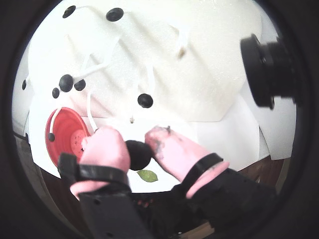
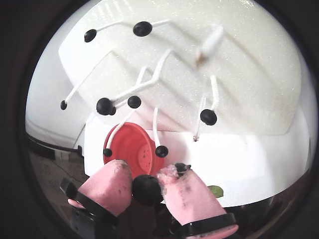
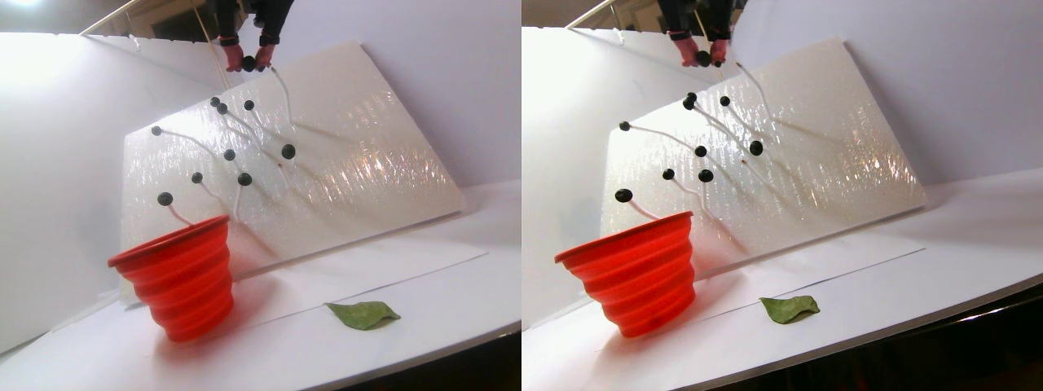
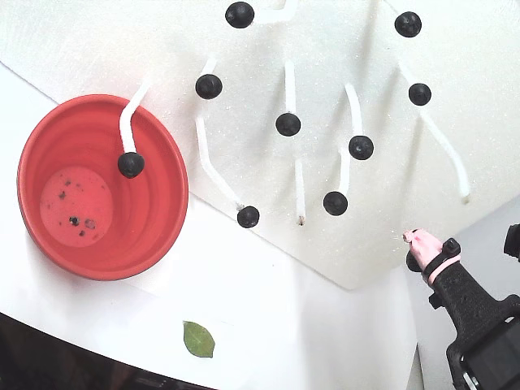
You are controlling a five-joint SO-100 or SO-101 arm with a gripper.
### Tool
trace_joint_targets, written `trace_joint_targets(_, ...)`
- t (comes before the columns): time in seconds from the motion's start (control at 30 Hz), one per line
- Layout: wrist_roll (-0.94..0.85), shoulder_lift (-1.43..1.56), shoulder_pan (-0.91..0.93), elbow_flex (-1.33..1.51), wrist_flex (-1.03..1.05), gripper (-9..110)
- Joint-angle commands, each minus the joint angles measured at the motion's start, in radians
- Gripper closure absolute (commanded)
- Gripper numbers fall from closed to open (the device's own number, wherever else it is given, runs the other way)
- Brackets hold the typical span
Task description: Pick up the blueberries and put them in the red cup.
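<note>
So in a wrist view my hand [image 1: 141, 144] is pinching one berry [image 1: 138, 154] between the two pink pads, high above the desk, with the red cup [image 1: 62, 130] off to the lower left; I'd guess I'm holding it up here because it just needs carrying over that rim. The rest of the blueberries [image 1: 66, 82] sit on the ends of white stems poking out of a slanted white board [image 1: 199, 64], which is why they hang in the air instead of rolling around. Other wrist view: same pinch, berry [image 2: 147, 189] dark, matte, round, snug between the pads, and the cup [image 2: 130, 144] is right below and behind it. Stereo pair: hand [image 3: 248, 59] up at the board's top edge, cup [image 3: 183, 281] down on the desk at the board's foot, ribbed and tapered, a green leaf [image 3: 363, 314] lying near it. Fixed view from above: cup's bottom [image 4: 77, 205] has only dark specks, no berries, and my hand [image 4: 418, 250] is well right of it.
</note>
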Motion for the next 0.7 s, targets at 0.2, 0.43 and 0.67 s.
trace_joint_targets(0.2,-0.002,0.123,-0.121,0.032,0.040,91)
trace_joint_targets(0.43,0.017,0.129,-0.175,0.078,0.051,91)
trace_joint_targets(0.67,0.035,0.048,-0.218,0.097,-0.009,91)
